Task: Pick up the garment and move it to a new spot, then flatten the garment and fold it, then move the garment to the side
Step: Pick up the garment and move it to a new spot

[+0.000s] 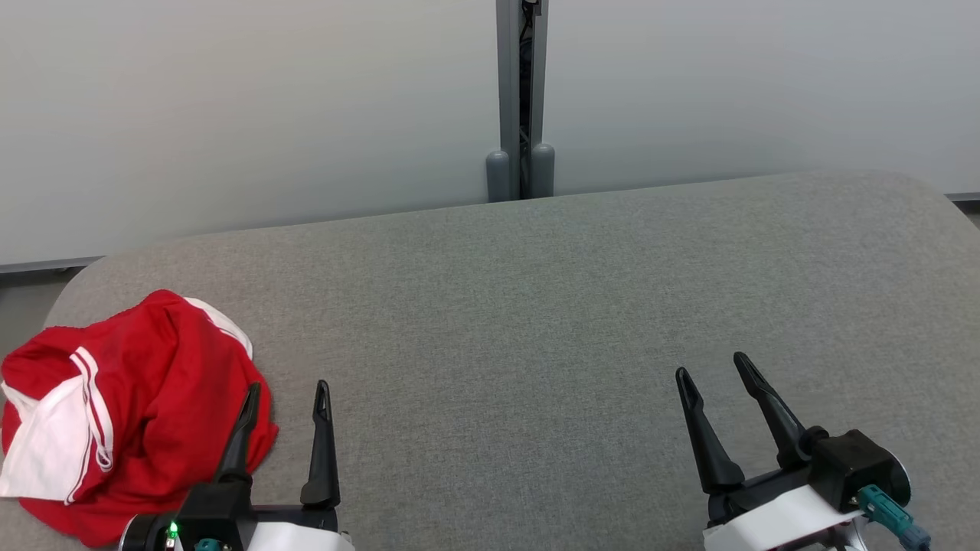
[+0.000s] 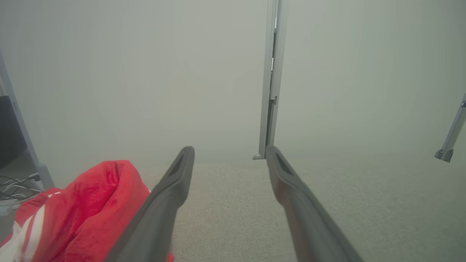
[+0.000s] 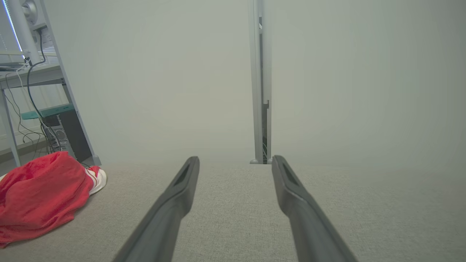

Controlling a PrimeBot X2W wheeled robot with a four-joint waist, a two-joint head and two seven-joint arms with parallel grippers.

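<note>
LAUNDRY TEST: A crumpled red garment (image 1: 130, 405) w/ white trim lay bunched at the near-left corner of the gray fabric-covered table (image 1: 536, 306), as seen from the robot's head cam. The left gripper (image 1: 288, 385) hovered just beside the heap, fingers spread wide & holding nothing. One finger overlapped the cloth's right edge in the head view, tho contact could not be told. The right gripper (image 1: 711, 364), likewise spread & empty, sat well apart from the garment, over bare table at near right. Both grippers pointed toward the pale wall panels (image 1: 230, 115) & the gray post (image 1: 521, 99) btwn them, behind the table's far edge. In the left wrist view the red heap rose at lower left, right next to that gripper's own finger. In the right wrist view it lay off to the left, w/ a desk frame (image 3: 69, 94) & cables (image 3: 31, 91) behind it.
</note>
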